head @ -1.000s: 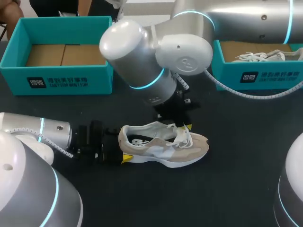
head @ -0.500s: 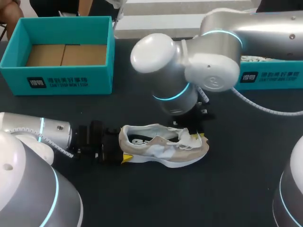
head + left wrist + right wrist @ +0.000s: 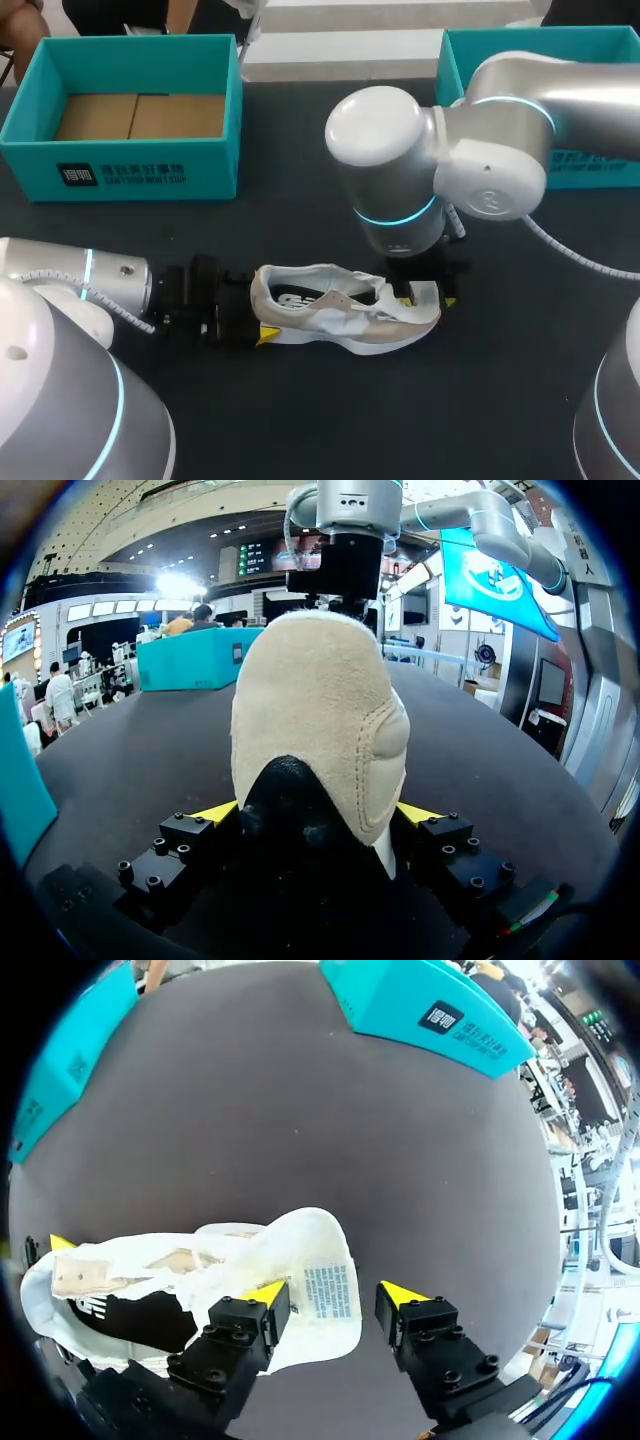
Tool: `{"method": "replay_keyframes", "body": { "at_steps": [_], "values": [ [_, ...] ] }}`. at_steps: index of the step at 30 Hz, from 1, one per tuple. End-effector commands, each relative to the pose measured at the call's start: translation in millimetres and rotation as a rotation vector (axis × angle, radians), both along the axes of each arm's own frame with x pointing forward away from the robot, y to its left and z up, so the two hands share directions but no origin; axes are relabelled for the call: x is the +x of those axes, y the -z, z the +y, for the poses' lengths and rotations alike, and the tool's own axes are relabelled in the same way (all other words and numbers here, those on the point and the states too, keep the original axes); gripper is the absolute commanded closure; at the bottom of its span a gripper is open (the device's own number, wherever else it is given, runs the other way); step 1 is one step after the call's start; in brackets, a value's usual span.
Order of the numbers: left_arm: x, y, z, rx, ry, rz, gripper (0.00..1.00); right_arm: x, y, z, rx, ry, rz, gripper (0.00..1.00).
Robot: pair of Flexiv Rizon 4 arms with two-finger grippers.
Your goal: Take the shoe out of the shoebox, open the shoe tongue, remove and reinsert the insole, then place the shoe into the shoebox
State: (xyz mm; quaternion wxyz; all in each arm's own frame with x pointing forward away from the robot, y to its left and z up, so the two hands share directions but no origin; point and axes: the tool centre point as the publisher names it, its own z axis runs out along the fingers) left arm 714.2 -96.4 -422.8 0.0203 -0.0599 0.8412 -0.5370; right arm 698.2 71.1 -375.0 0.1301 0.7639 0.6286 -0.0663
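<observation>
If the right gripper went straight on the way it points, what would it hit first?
Probably the pulled-open shoe tongue, just ahead of the right gripper, partly between its open fingers; depth is unclear.

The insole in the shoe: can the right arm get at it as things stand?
Probably yes. The tongue is folded forward over the toe, so the insole shows in the open shoe. The right gripper hangs open above it; the left gripper grips the heel.

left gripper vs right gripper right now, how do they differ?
The left gripper is shut on the heel of the shoe; the right gripper is open, one finger over the folded-out tongue. The left gripper lies level along the table; the right gripper points down at the toe end. Both are at the same shoe.
</observation>
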Motion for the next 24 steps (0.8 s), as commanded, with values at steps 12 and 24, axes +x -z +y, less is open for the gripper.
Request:
{"method": "replay_keyframes", "body": {
  "at_steps": [12, 24],
  "values": [
    [-1.6, 2.8, -1.0, 0.003, 0.0, 0.001, 1.0, 36.5, -78.7, 33.0, 0.028, 0.195, -0.296, 0.0],
    [-1.6, 2.8, -1.0, 0.003, 0.0, 0.001, 1.0, 94.3, -128.6, 86.1, 0.099, -0.473, -0.223, 0.0]
  ]
}}
